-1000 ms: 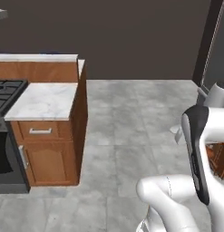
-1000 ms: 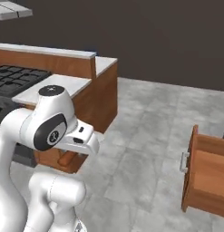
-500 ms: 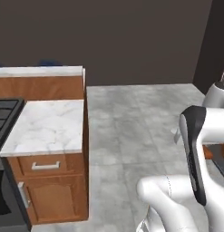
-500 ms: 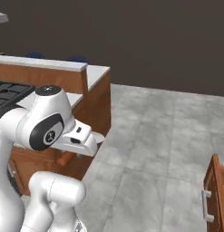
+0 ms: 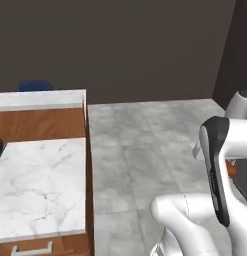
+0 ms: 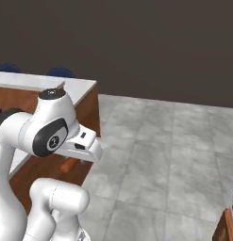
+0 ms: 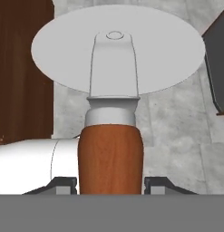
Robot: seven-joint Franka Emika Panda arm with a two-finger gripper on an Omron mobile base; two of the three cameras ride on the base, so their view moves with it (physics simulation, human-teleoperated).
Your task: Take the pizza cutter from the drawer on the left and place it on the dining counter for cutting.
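The pizza cutter (image 7: 111, 90) fills the hand view, with its round silver blade pointing away and its reddish-brown handle clamped between my gripper's (image 7: 111, 183) two dark fingertips. From the right base view, the handle (image 6: 69, 164) pokes out below my hand, beside the wooden cabinet side. The dining counter (image 5: 40, 98), a white slab on a brown wooden base, lies ahead at the left; it appears again as the dining counter (image 6: 78, 87) just beyond my arm. A brown sliver of the drawer (image 6: 228, 227) sits in the lower right corner.
A lower marble worktop (image 5: 40, 190) with a small drawer front (image 5: 32, 247) stands in front of the dining counter. Blue stools (image 6: 61, 72) peek over the far side. Grey tiled floor (image 5: 150, 145) stretches to the right up to a dark wall.
The whole picture has shifted, so the base has moved: the counters are now nearer and larger, and the open drawer has slid off to the right. The cutter stays gripped.
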